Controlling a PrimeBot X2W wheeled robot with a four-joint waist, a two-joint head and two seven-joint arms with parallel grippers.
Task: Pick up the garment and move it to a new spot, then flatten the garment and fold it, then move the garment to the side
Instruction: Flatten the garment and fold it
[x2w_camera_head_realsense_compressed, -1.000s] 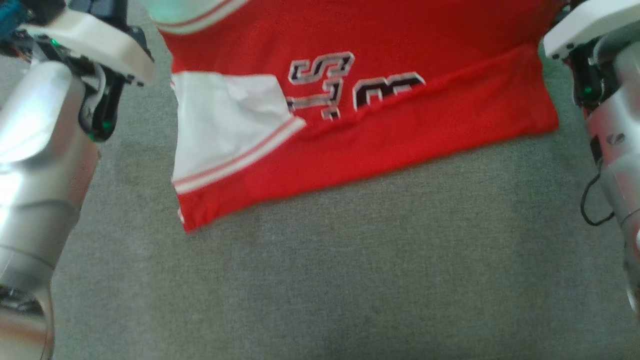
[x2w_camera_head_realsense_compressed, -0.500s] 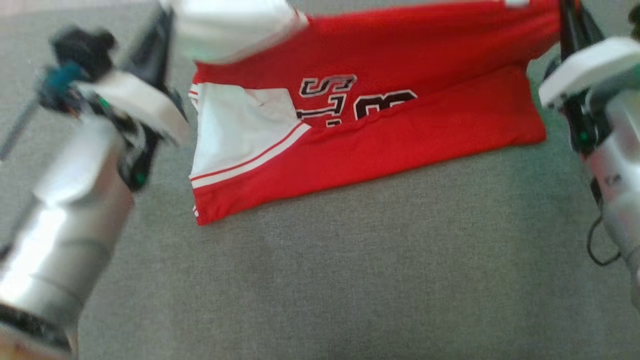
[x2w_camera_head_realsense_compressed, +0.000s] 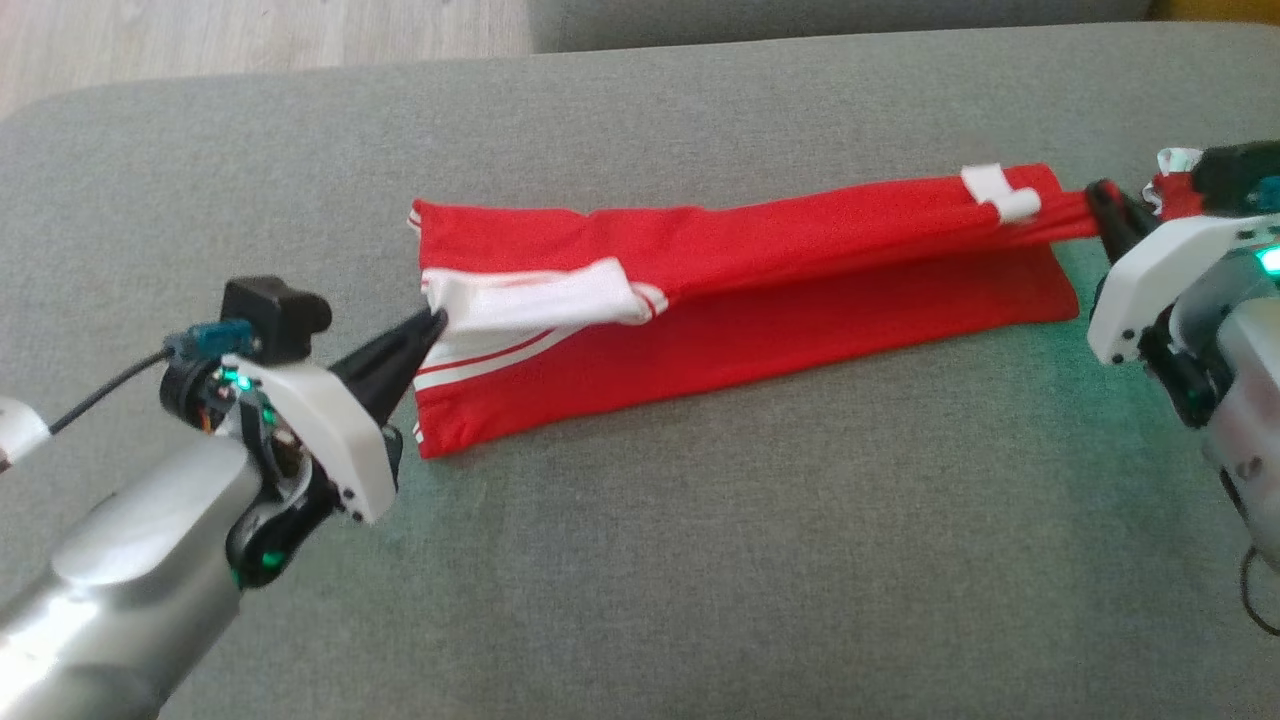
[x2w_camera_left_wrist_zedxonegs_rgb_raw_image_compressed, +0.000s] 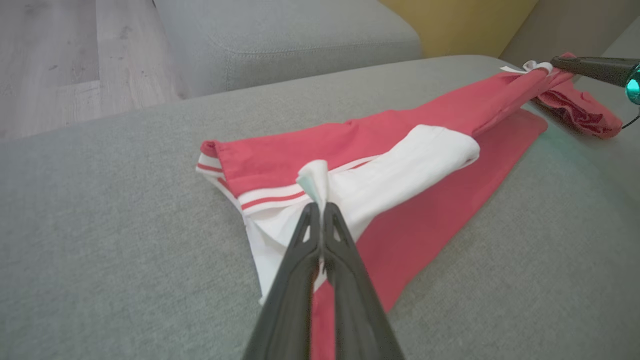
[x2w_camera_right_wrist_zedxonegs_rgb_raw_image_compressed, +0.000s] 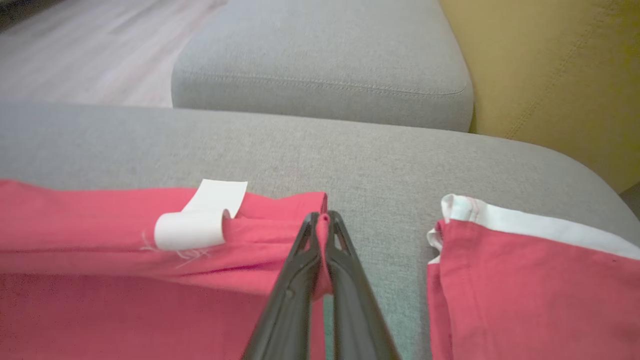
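The garment (x2w_camera_head_realsense_compressed: 760, 300) is a red jersey with white striped trim, lying in a long folded band on the grey sofa cushion (x2w_camera_head_realsense_compressed: 700, 560). My left gripper (x2w_camera_head_realsense_compressed: 432, 325) is shut on the white sleeve edge at the band's left end, and the left wrist view shows the pinch with white cloth (x2w_camera_left_wrist_zedxonegs_rgb_raw_image_compressed: 400, 165) sticking out past the left gripper (x2w_camera_left_wrist_zedxonegs_rgb_raw_image_compressed: 320, 207). At the right end, my right gripper (x2w_camera_head_realsense_compressed: 1100, 200) is shut on a red edge, holding the top layer taut just above the lower one. A white label (x2w_camera_right_wrist_zedxonegs_rgb_raw_image_compressed: 200, 220) curls near the right gripper (x2w_camera_right_wrist_zedxonegs_rgb_raw_image_compressed: 324, 216).
More red cloth with a white hem (x2w_camera_right_wrist_zedxonegs_rgb_raw_image_compressed: 525, 290) lies right of the right gripper. Beyond the cushion are a second grey cushion (x2w_camera_right_wrist_zedxonegs_rgb_raw_image_compressed: 325, 65), a yellow one (x2w_camera_right_wrist_zedxonegs_rgb_raw_image_compressed: 560, 75) and wooden floor (x2w_camera_head_realsense_compressed: 250, 40). Bare grey cushion spreads in front of the garment.
The camera has pulled back. The top layer, held high near the camera before, now lies low and stretched over the lower layer, hiding the lettering. Both grippers stay shut.
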